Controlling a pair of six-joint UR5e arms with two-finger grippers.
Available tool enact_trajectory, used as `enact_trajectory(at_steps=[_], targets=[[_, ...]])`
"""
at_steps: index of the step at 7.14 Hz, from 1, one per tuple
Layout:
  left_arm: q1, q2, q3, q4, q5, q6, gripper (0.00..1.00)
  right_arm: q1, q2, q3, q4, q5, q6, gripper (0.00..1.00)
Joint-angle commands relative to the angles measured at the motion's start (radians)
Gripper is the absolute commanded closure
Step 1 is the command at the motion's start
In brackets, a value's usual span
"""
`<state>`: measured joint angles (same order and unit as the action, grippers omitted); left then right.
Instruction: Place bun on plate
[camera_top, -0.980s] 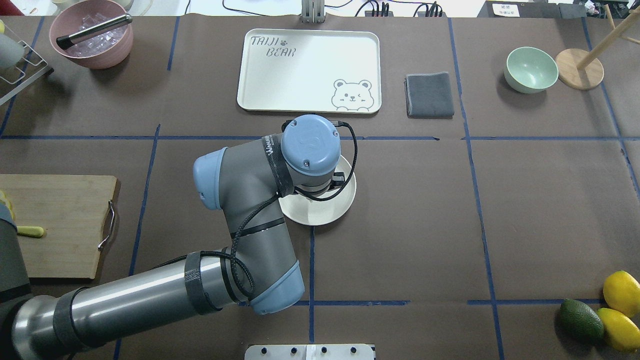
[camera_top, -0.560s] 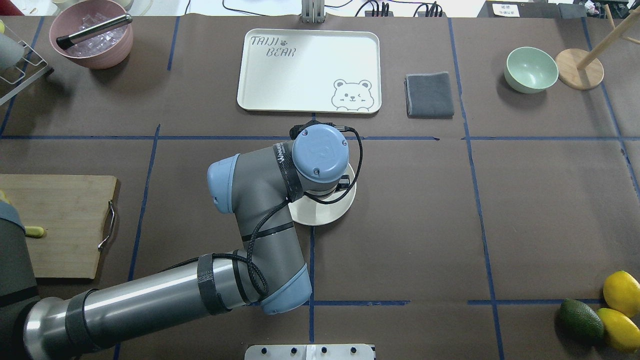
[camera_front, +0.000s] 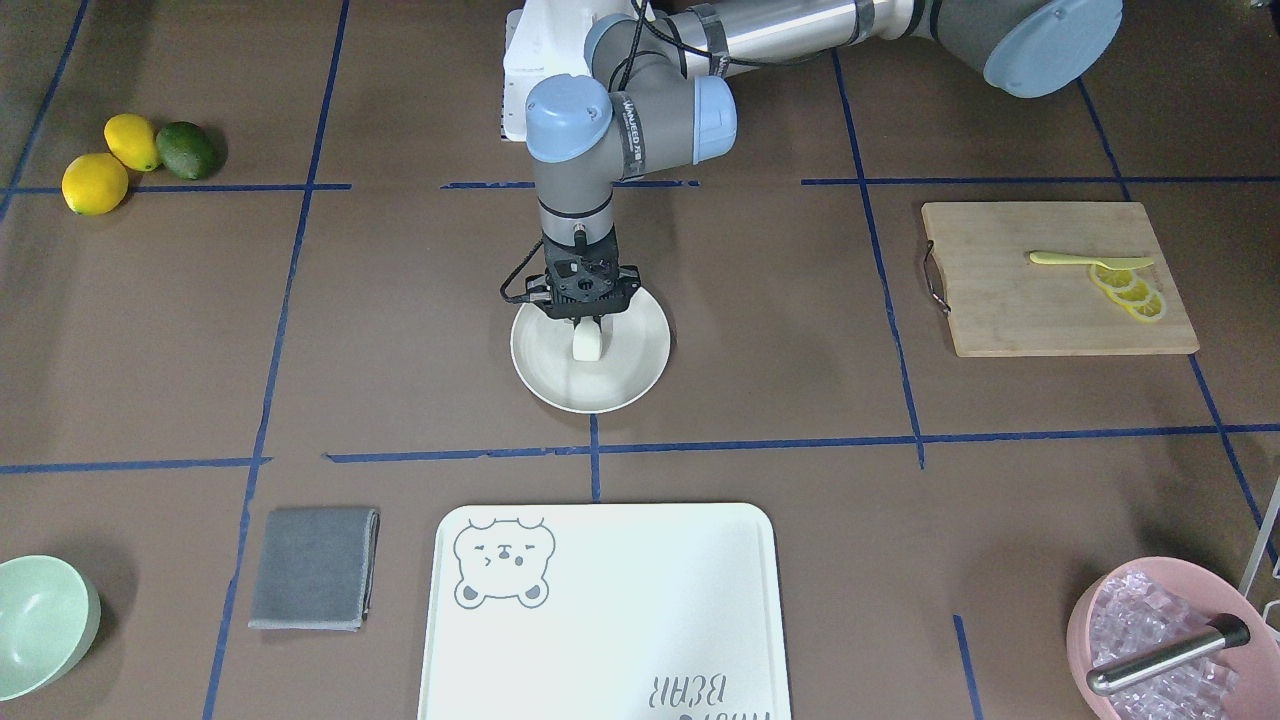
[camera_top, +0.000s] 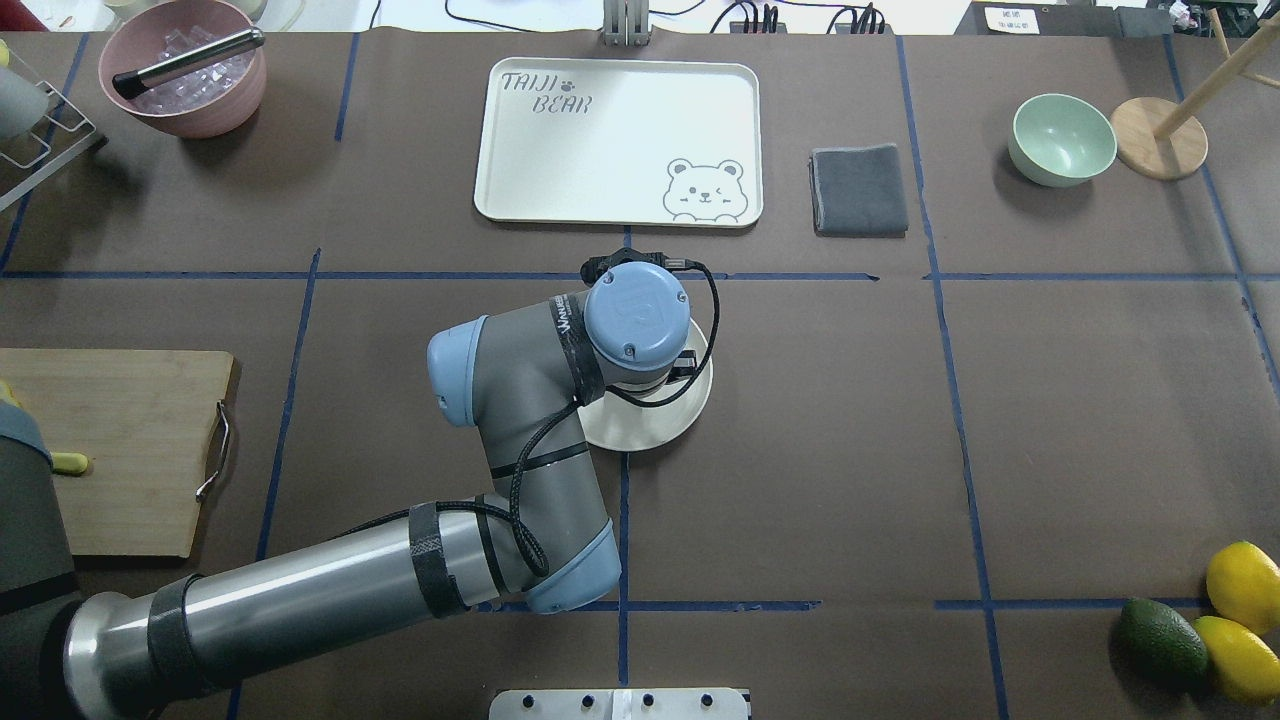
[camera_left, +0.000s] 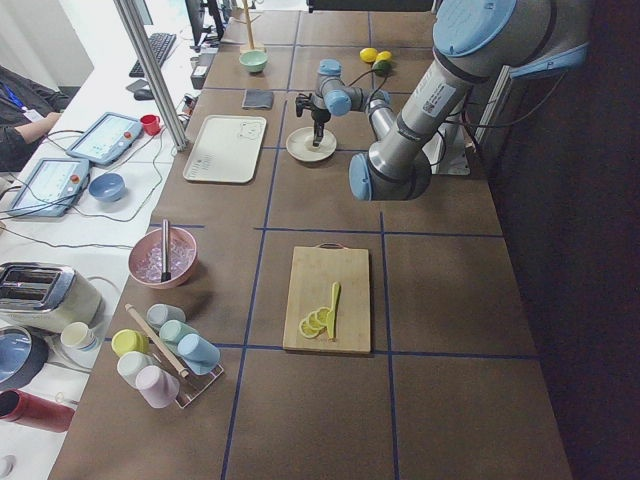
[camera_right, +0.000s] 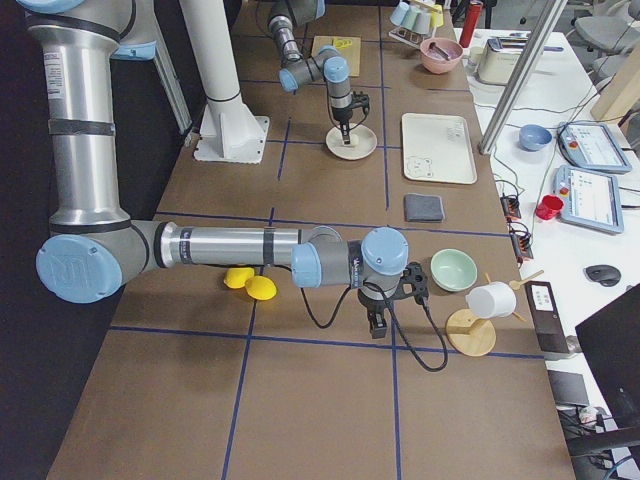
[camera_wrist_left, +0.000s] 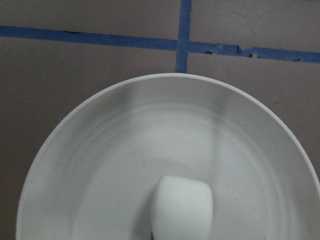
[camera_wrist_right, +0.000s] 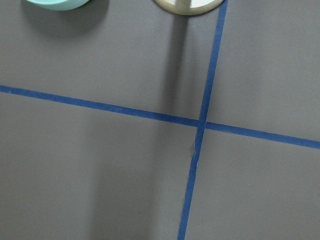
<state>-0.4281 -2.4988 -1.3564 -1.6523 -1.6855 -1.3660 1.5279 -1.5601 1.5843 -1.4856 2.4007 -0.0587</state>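
The round cream plate lies mid-table. My left gripper points straight down over its robot-side half, shut on the small white bun, which hangs upright just over or on the plate's floor. In the left wrist view the bun sits at the bottom centre over the plate, with no fingers showing. From overhead the wrist hides the gripper and bun, leaving only part of the plate in sight. My right gripper shows only in the exterior right view, low over bare table near the mint bowl; I cannot tell its state.
Beyond the plate are the bear-printed tray, a folded grey cloth and the mint bowl. A cutting board holds lemon slices. A pink bowl of ice stands far left. Lemons and an avocado lie near right.
My left wrist has come down over the plate, shifting only a little sideways. The move was larger at first and small in the last half second.
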Motion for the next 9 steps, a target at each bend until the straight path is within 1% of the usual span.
enact_trajectory(at_steps=[1, 3, 4, 5, 6, 7, 8, 9], targets=[[-0.001, 0.001, -0.003, 0.0, 0.0, 0.002, 0.38, 0.0, 0.0, -0.001, -0.001, -0.002, 0.0, 0.0], [-0.006, 0.003, -0.003, 0.003, 0.0, 0.022, 0.13, 0.0, 0.002, -0.001, 0.001, -0.002, 0.0, 0.0], [-0.02, 0.003, -0.024, 0.012, -0.005, 0.068, 0.03, 0.0, 0.002, -0.003, 0.001, -0.002, 0.0, 0.0], [-0.053, 0.012, -0.059, 0.031, -0.017, 0.093, 0.01, 0.0, 0.002, -0.001, 0.001, 0.0, -0.001, 0.0], [-0.104, 0.041, -0.135, 0.108, -0.072, 0.158, 0.01, 0.0, 0.002, 0.002, 0.001, 0.002, -0.001, 0.0], [-0.168, 0.11, -0.252, 0.191, -0.142, 0.256, 0.01, 0.0, 0.002, 0.0, 0.001, 0.002, -0.001, 0.0], [-0.235, 0.226, -0.365, 0.221, -0.205, 0.371, 0.01, 0.0, 0.017, 0.002, 0.001, 0.0, -0.003, 0.0], [-0.312, 0.323, -0.432, 0.22, -0.28, 0.49, 0.01, 0.0, 0.029, -0.001, 0.001, 0.0, -0.001, 0.0]])
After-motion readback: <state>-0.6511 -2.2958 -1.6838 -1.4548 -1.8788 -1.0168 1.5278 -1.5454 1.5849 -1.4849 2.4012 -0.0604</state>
